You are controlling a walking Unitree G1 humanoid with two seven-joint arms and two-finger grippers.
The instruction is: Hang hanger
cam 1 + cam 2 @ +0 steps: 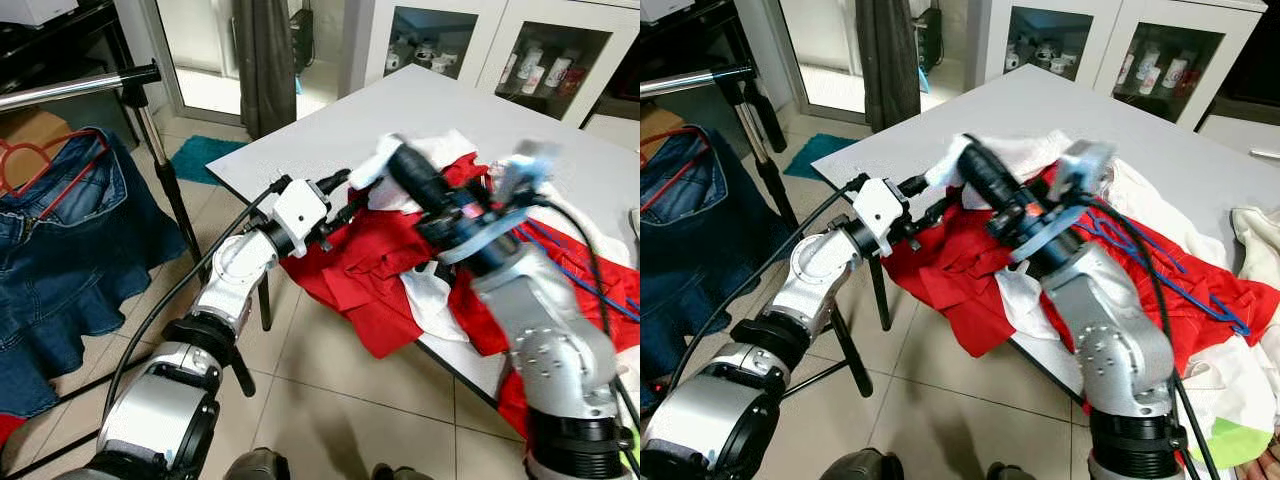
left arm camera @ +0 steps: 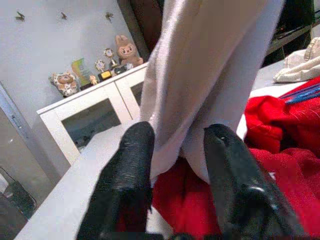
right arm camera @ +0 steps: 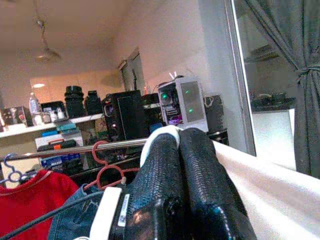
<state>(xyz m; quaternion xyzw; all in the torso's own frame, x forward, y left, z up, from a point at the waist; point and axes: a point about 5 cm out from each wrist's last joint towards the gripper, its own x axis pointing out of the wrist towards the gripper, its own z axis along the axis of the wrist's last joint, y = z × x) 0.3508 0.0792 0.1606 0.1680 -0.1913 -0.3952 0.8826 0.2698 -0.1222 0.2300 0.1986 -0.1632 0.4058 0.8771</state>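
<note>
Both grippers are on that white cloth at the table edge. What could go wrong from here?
1. The right gripper is pinched on only an edge of the white cloth; it may slip out when lifted.
2. The left gripper has cloth between open fingers, so nothing is secured there.
3. The red garment overhangs the white table edge; pulling could drag it to the floor.

— How many of each?
— Two grippers (image 1: pixel 345 195) (image 1: pixel 970 160), one desk (image 1: pixel 400 110), one clothes rail (image 1: pixel 70 88).
— And hangers?
— One red hanger (image 3: pixel 107 175) (image 3: pixel 97 150), two blue hangers (image 1: pixel 1160 265).
</note>
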